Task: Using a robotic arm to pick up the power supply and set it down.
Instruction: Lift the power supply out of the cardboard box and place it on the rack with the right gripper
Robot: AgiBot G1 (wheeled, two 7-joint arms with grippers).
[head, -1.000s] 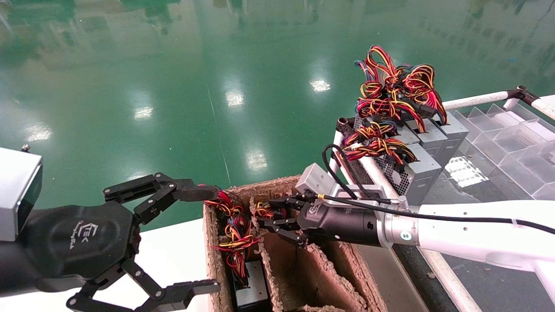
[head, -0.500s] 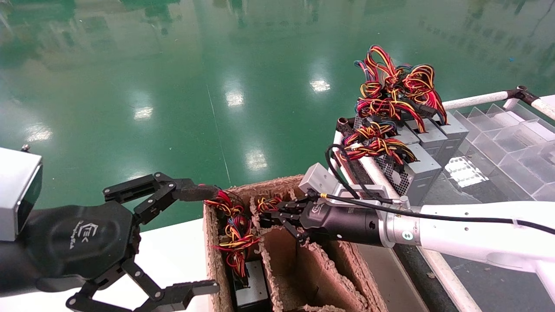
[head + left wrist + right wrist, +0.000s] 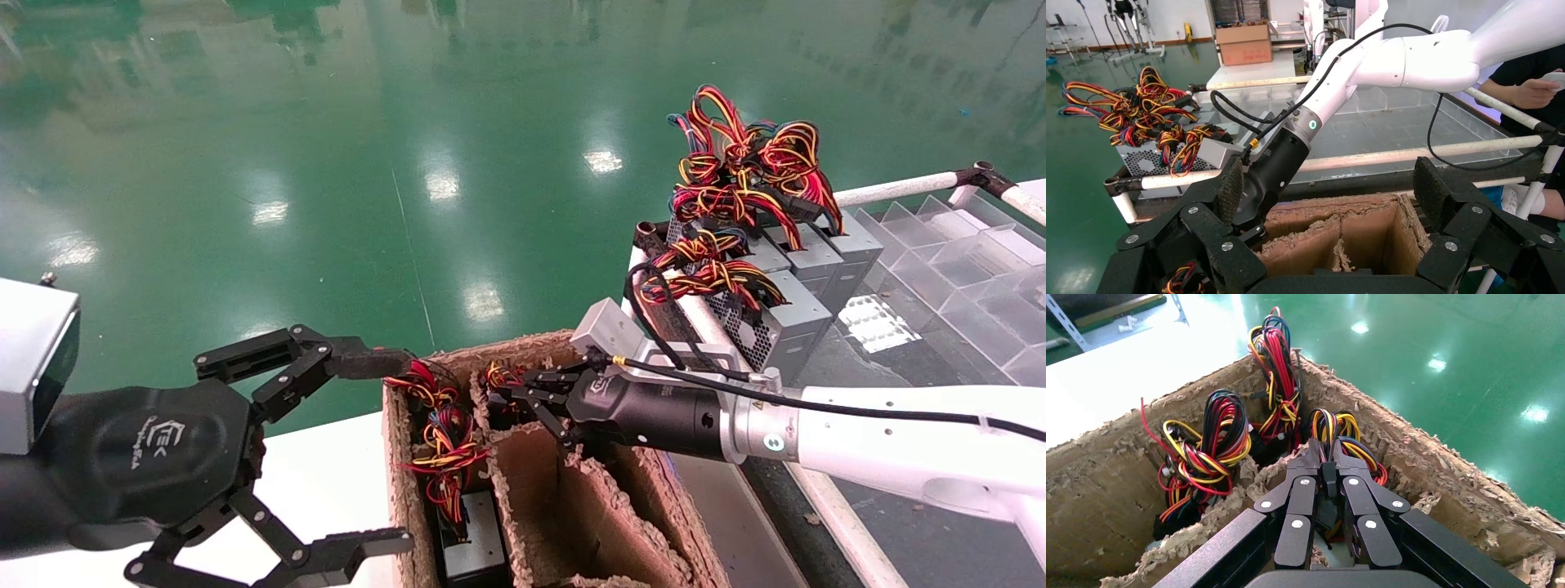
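A torn cardboard box (image 3: 441, 353) with dividers stands in front of me. My right gripper (image 3: 511, 396), on the white robotic arm (image 3: 882, 445), reaches into the far middle compartment. It is shut on the red, yellow and black wires (image 3: 1346, 432) of a power supply whose metal body is hidden below the fingers (image 3: 1300, 496). In the left compartment a second power supply (image 3: 472, 545) shows its grey body under a wire bundle (image 3: 437, 441). My left gripper (image 3: 392, 451) hangs open beside the box's left wall, holding nothing; in its wrist view the pads (image 3: 1229, 190) stand wide apart.
Several power supplies (image 3: 788, 314) with wire bundles sit on a rack of white tubes (image 3: 711, 327) at the back right. Clear plastic dividers (image 3: 964, 269) lie beyond. A white table (image 3: 327, 490) is left of the box. A person (image 3: 1529, 86) sits beside the rack.
The right gripper's fingers have closed from spread to shut round the wires. The wire bundle and the wrist have risen slightly. The left arm has not moved.
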